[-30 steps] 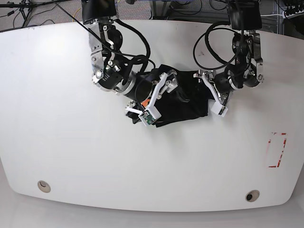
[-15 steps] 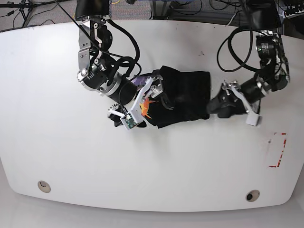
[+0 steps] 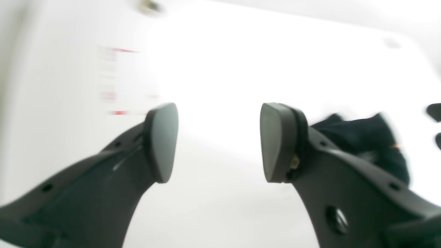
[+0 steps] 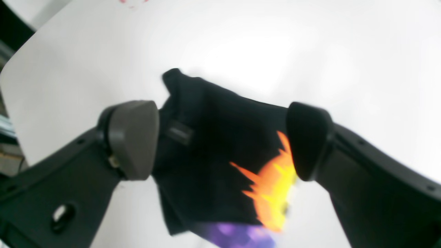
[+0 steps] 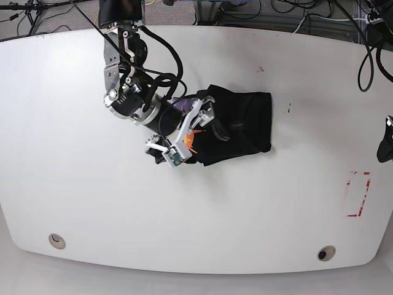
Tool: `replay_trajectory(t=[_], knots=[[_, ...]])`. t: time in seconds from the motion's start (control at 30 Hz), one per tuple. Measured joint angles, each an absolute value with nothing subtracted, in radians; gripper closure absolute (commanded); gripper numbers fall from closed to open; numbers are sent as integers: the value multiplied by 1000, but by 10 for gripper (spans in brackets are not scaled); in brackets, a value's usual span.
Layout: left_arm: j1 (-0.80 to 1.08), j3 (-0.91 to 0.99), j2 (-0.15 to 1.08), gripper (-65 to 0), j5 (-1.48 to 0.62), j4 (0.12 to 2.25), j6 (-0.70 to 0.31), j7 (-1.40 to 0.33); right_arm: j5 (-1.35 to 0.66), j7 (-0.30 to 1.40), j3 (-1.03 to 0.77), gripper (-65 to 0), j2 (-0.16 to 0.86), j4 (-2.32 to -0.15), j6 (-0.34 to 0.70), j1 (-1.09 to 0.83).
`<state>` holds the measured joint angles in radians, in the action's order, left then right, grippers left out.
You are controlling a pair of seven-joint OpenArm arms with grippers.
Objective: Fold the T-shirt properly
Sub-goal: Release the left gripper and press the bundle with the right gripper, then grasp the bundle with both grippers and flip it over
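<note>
The black T-shirt [image 5: 239,126] lies folded into a compact wrinkled bundle in the middle of the white table [image 5: 92,203]. An orange print [image 4: 272,186] with a purple patch shows at its left end. My right gripper [image 5: 186,132] hovers open over that left end. In the right wrist view its two pads [image 4: 132,137] stand wide apart on either side of the T-shirt [image 4: 213,144], gripping nothing. My left gripper [image 3: 218,143] is open and empty over bare table, with the T-shirt [image 3: 365,137] behind its right finger. Only a dark bit of the left arm [image 5: 387,144] shows at the right edge of the base view.
A red outlined mark [image 5: 358,195] is on the table at the right, blurred in the left wrist view. Two round inserts [image 5: 56,240] [image 5: 326,252] sit near the front edge. Cables [image 5: 245,9] run behind the table's far edge.
The left arm has swung away from the T-shirt to the right, almost out of the base view. The right arm has shifted only slightly over the shirt's left end, and the orange print still shows.
</note>
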<state>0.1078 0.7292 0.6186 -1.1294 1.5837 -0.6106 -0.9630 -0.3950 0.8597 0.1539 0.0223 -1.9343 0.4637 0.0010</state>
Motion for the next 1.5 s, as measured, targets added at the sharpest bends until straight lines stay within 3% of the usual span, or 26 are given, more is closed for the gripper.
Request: replay_trajectory(t=[0.17, 0.4, 0.5, 0.77, 0.97, 1.1, 1.33, 1.5], knots=[[111, 762, 624, -353, -1062, 1585, -617, -970, -396, 850, 223, -499, 15, -1849, 463, 67], [116, 775, 622, -353, -984, 1585, -615, -973, -399, 771, 295, -252, 17, -1717, 463, 100], [115, 773, 618, -353, -975, 1585, -617, -972, -392, 731, 294, -193, 17, -1634, 469, 101], [160, 772, 601, -353, -966, 1598, -617, -977, -272, 533, 382, -200, 33, -1358, 461, 139], [177, 768, 556, -353, -966, 1661, -617, -965, -265, 470, 418, -198, -22, -1228, 460, 206], [197, 727, 533, -353, -963, 1706, -617, -976, -269, 505, 418, -198, -27, -1275, 460, 217], [178, 496, 490, -353, -976, 1821, -617, -953, -266, 687, 333, -200, -17, -1522, 461, 211], [146, 360, 418, -351, -952, 1828, -605, -970, -266, 711, 282, -200, 3, -1600, 461, 231]])
